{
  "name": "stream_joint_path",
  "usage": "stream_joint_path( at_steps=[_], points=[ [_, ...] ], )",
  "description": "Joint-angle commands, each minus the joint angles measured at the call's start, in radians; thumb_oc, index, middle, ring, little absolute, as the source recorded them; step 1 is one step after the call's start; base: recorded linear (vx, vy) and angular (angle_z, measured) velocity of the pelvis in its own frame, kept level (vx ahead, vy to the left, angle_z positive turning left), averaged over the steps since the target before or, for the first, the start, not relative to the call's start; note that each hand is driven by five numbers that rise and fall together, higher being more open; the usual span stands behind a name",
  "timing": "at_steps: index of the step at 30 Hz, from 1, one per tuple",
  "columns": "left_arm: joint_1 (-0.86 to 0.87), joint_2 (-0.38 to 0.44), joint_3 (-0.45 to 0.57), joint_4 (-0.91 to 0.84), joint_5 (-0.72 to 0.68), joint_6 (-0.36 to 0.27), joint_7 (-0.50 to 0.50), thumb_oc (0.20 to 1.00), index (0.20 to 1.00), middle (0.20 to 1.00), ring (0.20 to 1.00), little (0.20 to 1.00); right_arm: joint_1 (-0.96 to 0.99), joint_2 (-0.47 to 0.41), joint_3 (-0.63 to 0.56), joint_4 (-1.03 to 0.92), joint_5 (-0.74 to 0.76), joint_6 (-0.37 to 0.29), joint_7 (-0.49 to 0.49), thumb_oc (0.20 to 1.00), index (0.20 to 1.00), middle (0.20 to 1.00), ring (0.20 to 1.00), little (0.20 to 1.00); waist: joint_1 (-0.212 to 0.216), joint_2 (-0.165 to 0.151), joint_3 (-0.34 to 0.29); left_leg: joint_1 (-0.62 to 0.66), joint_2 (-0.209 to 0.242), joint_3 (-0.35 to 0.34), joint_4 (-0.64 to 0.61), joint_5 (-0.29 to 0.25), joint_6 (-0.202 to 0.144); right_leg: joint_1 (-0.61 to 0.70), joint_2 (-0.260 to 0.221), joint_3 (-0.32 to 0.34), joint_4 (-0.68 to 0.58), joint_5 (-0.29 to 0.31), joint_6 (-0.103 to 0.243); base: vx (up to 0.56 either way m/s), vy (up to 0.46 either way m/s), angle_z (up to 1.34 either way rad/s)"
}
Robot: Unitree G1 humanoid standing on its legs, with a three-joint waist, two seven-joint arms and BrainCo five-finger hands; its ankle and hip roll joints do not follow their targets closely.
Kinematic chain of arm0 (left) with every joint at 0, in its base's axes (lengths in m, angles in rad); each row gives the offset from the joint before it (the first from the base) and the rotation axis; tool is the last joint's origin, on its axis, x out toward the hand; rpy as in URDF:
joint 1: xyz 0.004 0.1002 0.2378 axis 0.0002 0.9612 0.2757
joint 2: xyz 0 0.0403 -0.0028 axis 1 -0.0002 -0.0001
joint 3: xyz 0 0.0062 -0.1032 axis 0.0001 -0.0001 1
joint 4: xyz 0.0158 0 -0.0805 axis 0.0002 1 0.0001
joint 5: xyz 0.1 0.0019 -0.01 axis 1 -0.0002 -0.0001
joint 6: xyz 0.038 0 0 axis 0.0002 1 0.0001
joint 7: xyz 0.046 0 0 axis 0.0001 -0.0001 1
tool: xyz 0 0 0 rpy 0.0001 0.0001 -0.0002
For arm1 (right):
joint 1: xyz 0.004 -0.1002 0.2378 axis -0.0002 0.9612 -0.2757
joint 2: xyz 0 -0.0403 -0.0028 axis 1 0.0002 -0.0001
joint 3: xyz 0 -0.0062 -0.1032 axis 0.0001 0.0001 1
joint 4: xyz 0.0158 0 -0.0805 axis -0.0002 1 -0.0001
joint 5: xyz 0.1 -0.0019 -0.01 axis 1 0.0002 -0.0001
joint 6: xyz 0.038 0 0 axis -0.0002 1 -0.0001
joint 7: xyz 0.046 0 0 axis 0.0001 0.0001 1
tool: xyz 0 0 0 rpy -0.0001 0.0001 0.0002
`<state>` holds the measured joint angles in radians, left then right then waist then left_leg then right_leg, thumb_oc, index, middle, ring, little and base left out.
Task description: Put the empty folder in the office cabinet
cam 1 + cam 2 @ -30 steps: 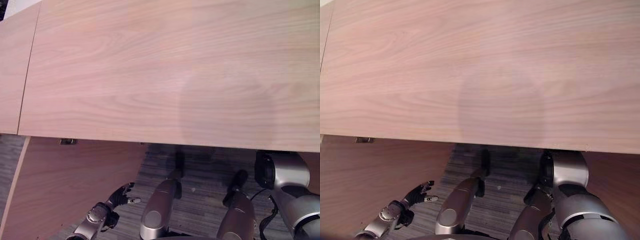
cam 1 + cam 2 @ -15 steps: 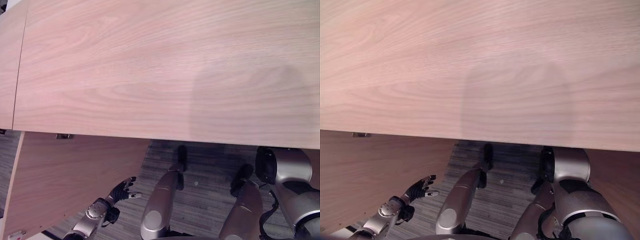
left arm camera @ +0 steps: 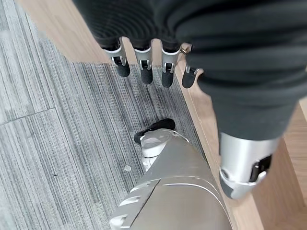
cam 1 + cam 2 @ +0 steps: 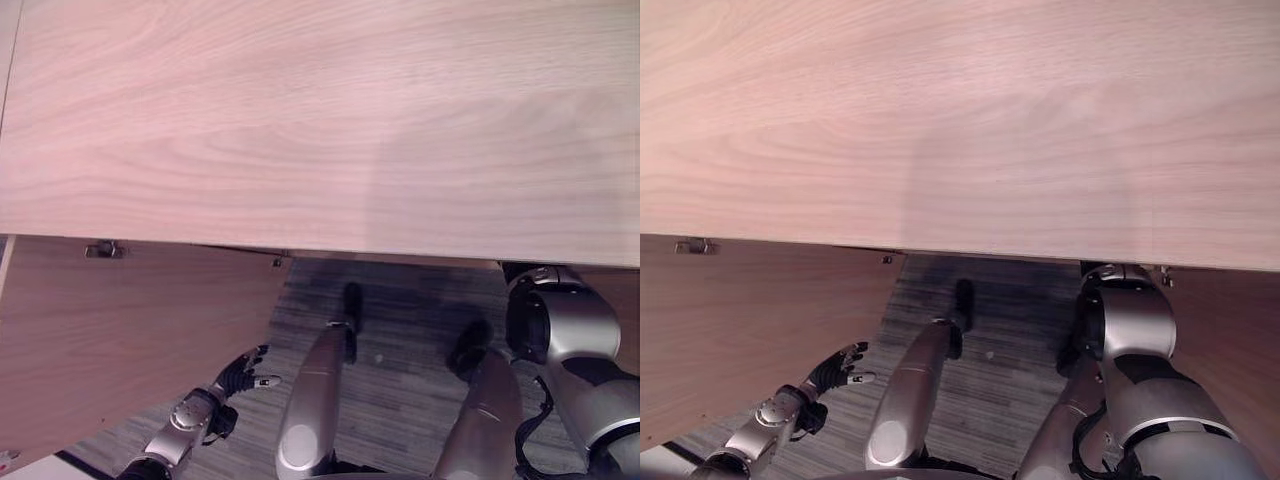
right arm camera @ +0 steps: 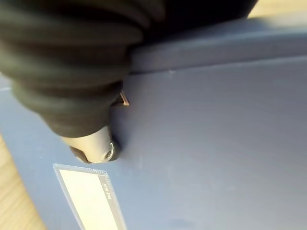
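Note:
A blue folder (image 5: 216,143) with a pale label (image 5: 88,196) lies flat against my right hand (image 5: 93,143), whose thumb presses on its face. The other fingers are hidden behind the folder. In the eye views my right arm (image 4: 560,330) reaches under the cabinet's light wooden top (image 4: 300,120), and the hand and folder are hidden beneath it. My left hand (image 4: 238,378) hangs low beside the open left cabinet door (image 4: 120,330), its fingers (image 3: 144,72) straight and holding nothing.
The left door swings out toward me, with a metal hinge (image 4: 103,249) under the top's edge. Another wooden panel (image 4: 1235,340) stands to the right of my right arm. Grey striped carpet (image 4: 400,380) lies between them.
The whole view has shifted, so the cabinet top's front edge sits higher and further left in the picture. My left hand stays low by the door. My right arm stays under the top.

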<state>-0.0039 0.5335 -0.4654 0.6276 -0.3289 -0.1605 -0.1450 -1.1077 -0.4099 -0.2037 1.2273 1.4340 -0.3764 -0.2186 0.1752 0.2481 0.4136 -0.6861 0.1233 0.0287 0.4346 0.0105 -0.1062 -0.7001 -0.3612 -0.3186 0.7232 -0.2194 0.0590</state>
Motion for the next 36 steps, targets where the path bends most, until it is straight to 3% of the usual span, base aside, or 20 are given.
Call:
stream_joint_path(
  at_steps=[1, 10, 18, 29, 36],
  points=[
    [-0.012, 0.066, 0.024, 0.044, -0.027, -0.01, 0.01, 1.0, 1.0, 1.0, 1.0, 1.0, 0.031, -0.022, -0.05, 0.005, 0.024, 0.025, 0.008, 0.2, 0.2, 0.2, 0.2, 0.2, 0.029, -0.012, 0.009, -0.023, 0.011, -0.021, 0.104, -0.133, -0.005, 0.107, 0.03, -0.019, -0.033, -0.104, 0.089, 0.0, 0.0, 0.0],
    [-0.046, 0.069, 0.058, 0.01, -0.084, -0.025, 0.044, 1.0, 1.0, 1.0, 1.0, 1.0, 0.038, -0.003, -0.038, -0.014, 0.006, 0.018, 0.006, 0.2, 0.2, 0.2, 0.2, 0.2, 0.026, -0.034, 0.012, -0.065, 0.024, -0.03, 0.18, -0.163, -0.004, 0.067, 0.029, -0.017, 0.025, -0.132, 0.078, 0.0, 0.0, 0.0],
    [-0.171, 0.058, 0.125, -0.141, -0.206, -0.085, 0.13, 1.0, 1.0, 1.0, 1.0, 1.0, 0.069, 0.093, -0.018, -0.099, -0.012, -0.023, -0.007, 0.2, 0.2, 0.2, 0.2, 0.2, 0.001, -0.077, 0.02, -0.177, 0.044, -0.051, 0.325, -0.229, 0.0, -0.04, 0.022, -0.018, 0.136, -0.177, 0.057, 0.0, -0.002, -0.02],
    [-0.251, 0.027, 0.186, -0.159, -0.262, -0.113, 0.193, 1.0, 1.0, 1.0, 1.0, 1.0, 0.097, 0.19, 0.038, -0.161, -0.037, -0.031, 0.008, 0.2, 0.2, 0.2, 0.2, 0.2, -0.029, -0.115, 0.004, -0.251, 0.061, -0.064, 0.387, -0.261, 0.005, -0.126, 0.032, -0.007, 0.18, -0.189, 0.04, 0.01, 0.002, -0.06],
    [-0.244, 0.029, 0.2, -0.165, -0.269, -0.112, 0.199, 1.0, 1.0, 1.0, 1.0, 1.0, 0.094, 0.197, 0.046, -0.165, -0.037, -0.031, 0.013, 0.2, 0.2, 0.2, 0.2, 0.2, -0.034, -0.123, -0.003, -0.275, 0.063, -0.069, 0.425, -0.283, 0.008, -0.154, 0.03, -0.005, 0.204, -0.202, 0.033, 0.01, 0.003, -0.03]
  ],
)
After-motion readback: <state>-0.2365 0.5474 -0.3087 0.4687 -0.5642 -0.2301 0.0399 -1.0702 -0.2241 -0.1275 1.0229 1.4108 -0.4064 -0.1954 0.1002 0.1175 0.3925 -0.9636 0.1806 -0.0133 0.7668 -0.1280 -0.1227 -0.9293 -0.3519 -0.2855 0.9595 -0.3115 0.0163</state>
